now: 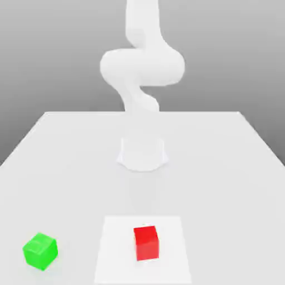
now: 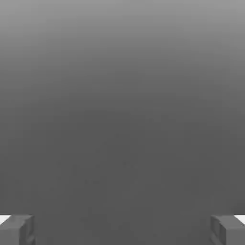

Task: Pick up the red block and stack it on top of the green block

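The arm (image 1: 142,67) stands over the bench (image 1: 206,167), its gripper's (image 2: 122,230) jaws spread. A pale square (image 1: 119,250) lies by the bench's near edge, bearing the red block (image 1: 147,243); the green block (image 1: 40,251) sits apart, toward the exterior view's near left corner.

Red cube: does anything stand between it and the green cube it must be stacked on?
Nothing visible stands between the red cube and the green cube; only bare tabletop and part of the flat white square separate them.
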Controlling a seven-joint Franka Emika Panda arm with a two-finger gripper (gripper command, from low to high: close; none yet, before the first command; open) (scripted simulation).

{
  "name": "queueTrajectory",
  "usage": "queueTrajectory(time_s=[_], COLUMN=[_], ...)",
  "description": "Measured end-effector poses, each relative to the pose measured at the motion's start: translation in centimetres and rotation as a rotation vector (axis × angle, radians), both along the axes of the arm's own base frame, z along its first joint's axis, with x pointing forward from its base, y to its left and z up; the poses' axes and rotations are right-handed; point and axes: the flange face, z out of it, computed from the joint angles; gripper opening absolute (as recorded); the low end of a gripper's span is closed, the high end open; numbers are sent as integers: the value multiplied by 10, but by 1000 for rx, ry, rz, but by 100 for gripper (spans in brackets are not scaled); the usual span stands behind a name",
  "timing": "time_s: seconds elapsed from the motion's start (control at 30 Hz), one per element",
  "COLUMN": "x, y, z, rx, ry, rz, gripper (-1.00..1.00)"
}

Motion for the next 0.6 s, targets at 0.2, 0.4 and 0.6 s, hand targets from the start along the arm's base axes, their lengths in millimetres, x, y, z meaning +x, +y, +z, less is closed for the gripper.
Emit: queueTrajectory(time_s=[0.2, 0.4, 0.6], x=[60, 80, 61], y=[2, 6, 8], z=[-128, -259, -385], rx=[-15, -33, -53], ry=[204, 401, 599], rz=[43, 85, 128], gripper=[0, 0, 0])
